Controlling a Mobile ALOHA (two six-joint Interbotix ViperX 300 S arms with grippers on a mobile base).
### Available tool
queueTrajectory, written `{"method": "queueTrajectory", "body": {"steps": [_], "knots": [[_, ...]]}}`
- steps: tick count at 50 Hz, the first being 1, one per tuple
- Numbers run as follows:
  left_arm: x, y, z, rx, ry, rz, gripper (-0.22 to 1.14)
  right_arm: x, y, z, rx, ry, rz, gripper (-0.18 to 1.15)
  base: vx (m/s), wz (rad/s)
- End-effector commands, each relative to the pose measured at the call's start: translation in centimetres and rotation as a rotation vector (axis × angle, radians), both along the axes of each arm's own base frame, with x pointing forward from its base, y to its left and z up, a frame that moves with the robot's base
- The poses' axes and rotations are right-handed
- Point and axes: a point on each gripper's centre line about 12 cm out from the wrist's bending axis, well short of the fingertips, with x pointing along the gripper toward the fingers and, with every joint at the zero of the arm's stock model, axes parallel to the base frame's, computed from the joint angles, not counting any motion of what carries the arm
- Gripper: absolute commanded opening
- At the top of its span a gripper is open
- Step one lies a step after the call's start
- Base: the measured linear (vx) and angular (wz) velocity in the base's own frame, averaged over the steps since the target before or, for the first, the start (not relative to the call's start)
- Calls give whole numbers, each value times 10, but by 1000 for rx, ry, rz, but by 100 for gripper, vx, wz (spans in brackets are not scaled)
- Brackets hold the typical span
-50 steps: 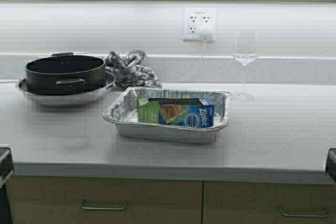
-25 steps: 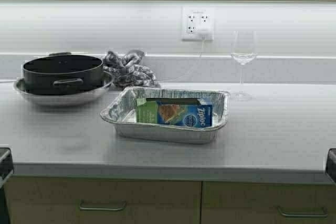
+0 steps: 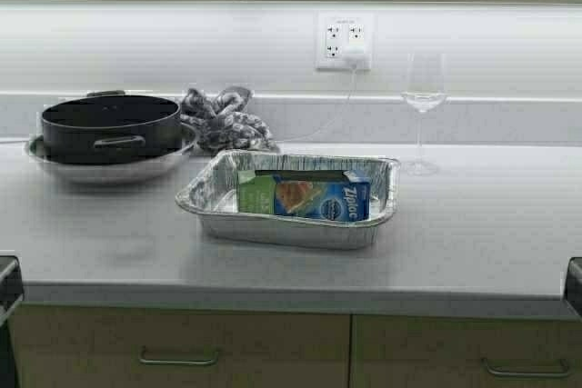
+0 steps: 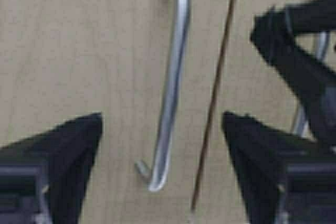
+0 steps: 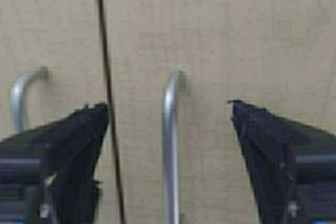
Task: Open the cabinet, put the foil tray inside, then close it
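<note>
Jaws of both grippers stand spread, gripping nothing: left gripper (image 4: 163, 166) straddles one slim metal bar handle (image 4: 170, 85) of the tan wood-grain wall cabinet (image 4: 79, 51); right gripper (image 5: 169, 150) straddles the second handle (image 5: 169, 145). Two doors, both shut. One silver foil tray (image 3: 289, 199) sits mid-countertop (image 3: 491, 224), holding one Ziploc box (image 3: 305, 197). Since the earlier frame, the dark arm mass has spread further across the high view's top edge.

Likely a home kitchen: grey countertop (image 3: 473, 224), black pot (image 3: 111, 124), wine glass (image 3: 424, 97), wall outlet (image 3: 344, 41), base drawers (image 3: 182, 352).
</note>
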Motion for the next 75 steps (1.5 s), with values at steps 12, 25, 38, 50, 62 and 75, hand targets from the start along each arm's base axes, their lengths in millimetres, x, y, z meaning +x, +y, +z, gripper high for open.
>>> {"method": "queueTrajectory", "body": {"steps": [12, 25, 38, 50, 62, 75], "knots": [[17, -11, 28, 15, 50, -41, -1, 8, -1, 1, 44, 30, -17, 2, 0, 0], [-7, 2, 34, 49, 96, -61, 5, -12, -12, 15, 55, 42, -6, 9, -1, 3], [-74, 55, 40, 100, 148, -56, 3, -69, -32, 26, 25, 147, 79, 8, 1, -1], [-115, 121, 35, 125, 197, 10, 3, -116, -50, 16, -57, 200, 133, 8, -2, -3], [-140, 163, 27, 183, 262, 44, 3, -134, -74, 9, -119, 287, 147, 8, -8, -6], [-160, 208, 29, 198, 296, 121, 3, -151, -103, 4, -153, 309, 104, 8, -11, -6]]}}
